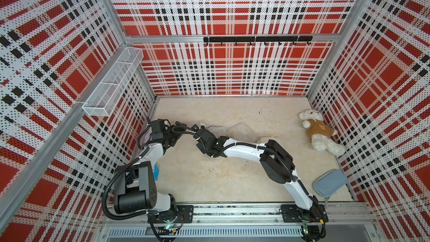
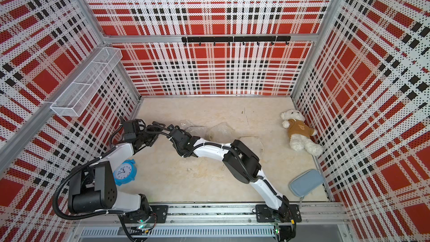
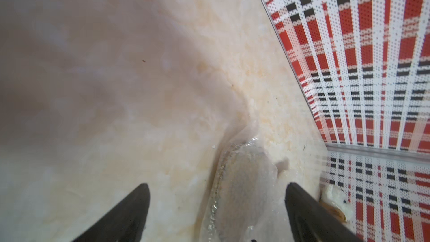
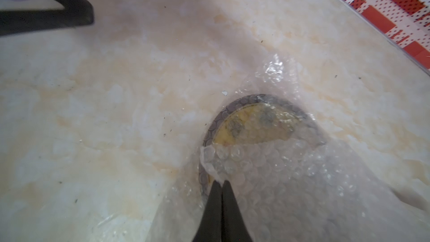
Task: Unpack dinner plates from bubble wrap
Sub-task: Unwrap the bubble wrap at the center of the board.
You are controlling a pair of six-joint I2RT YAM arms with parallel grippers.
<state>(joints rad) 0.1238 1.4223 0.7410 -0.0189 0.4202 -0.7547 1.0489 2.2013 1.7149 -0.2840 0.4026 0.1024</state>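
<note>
The right wrist view gives what no other view does: the right gripper (image 4: 220, 183) has its black jaws pressed together on a crinkled edge of the clear, bubbled plastic wrap (image 4: 279, 171). Just beyond the pinch a round pale-yellow dinner plate with a dark rim (image 4: 253, 124) shows through the sheet. That view also catches one black finger of the other arm at the edge of its picture. The left wrist view shows the left gripper (image 3: 217, 184) spread wide and holding nothing. The wrapped bundle lies on the cream marbled tabletop (image 3: 116, 112) ahead of its fingers, with a corner of the white teddy bear in a brown shirt (image 3: 335, 197) by the wall. In both top views the two grippers crowd together at the left of the table and their jaws cannot be read. There the wrap (image 1: 239, 131) is only a pale sheen at mid-table, beside the right arm's wrist and well apart from the bear (image 1: 320, 131); the plate under it cannot be made out. A grey-blue zip case (image 1: 330, 183) lies near the right wall. A round blue alarm clock (image 2: 124, 172) shows plainly in a top view — in the other it is almost wholly behind the left arm.
</note>
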